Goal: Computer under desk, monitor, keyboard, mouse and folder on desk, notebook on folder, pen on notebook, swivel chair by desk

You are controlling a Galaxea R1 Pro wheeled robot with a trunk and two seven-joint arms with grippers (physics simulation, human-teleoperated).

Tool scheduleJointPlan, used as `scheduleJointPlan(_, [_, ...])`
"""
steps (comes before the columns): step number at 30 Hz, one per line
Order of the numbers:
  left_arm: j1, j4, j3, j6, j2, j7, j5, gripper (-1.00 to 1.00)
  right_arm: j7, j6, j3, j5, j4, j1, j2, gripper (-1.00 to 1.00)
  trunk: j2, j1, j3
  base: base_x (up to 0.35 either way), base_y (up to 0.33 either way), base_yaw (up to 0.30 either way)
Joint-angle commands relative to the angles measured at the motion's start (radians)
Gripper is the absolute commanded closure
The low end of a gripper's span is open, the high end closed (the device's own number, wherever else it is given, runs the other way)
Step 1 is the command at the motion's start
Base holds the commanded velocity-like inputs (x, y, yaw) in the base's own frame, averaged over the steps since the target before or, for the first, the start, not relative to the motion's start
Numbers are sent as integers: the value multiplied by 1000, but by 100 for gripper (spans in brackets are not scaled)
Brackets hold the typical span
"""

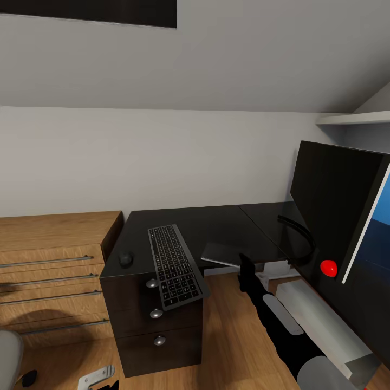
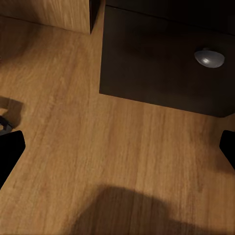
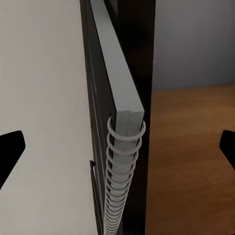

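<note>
Both tools gape wide and empty; keyboard [image 1: 174, 265] and mouse [image 1: 125, 259] lie on the desk [image 1: 227, 225].

A home bedroom set up as a small study. A sloped white ceiling [image 1: 216, 65] meets plain white walls, and the floor [image 1: 238, 336] is warm wood planks. A glossy black desk [image 1: 216, 222] fills the corner, with a keyboard [image 1: 174, 265], a mouse [image 1: 125, 259] and a wide monitor [image 1: 336, 211] on it. An oak chest of drawers [image 1: 51, 271] stands against the desk's side, and a white shelf [image 1: 355, 117] hangs on the wall above the monitor.
</note>
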Motion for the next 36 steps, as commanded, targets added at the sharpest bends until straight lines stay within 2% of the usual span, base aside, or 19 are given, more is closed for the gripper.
scheduleJointPlan(1, [0, -2, 1, 5, 0, 5, 11, -100, -2, -9, 6, -10, -1, -1, -2, -100, 0, 0, -1, 0, 0, 0])
scheduleJointPlan(6, [0, -1, 1, 5, 0, 5, 11, -100, -2, -9, 6, -10, -2, -1, -2, -100, 0, 0, -1, -25, 0, 0])
scheduleJointPlan(18, [0, 1, 0, 5, 0, 6, 11, -100, -2, -9, 6, -10, -2, -1, -2, -100, 0, 0, -1, -198, 0, 0])
scheduleJointPlan(36, [0, 1, 0, 5, 0, 6, 11, -100, -2, -9, 6, -10, -2, -1, -2, -100, 0, 0, -1, -31, 0, 0])
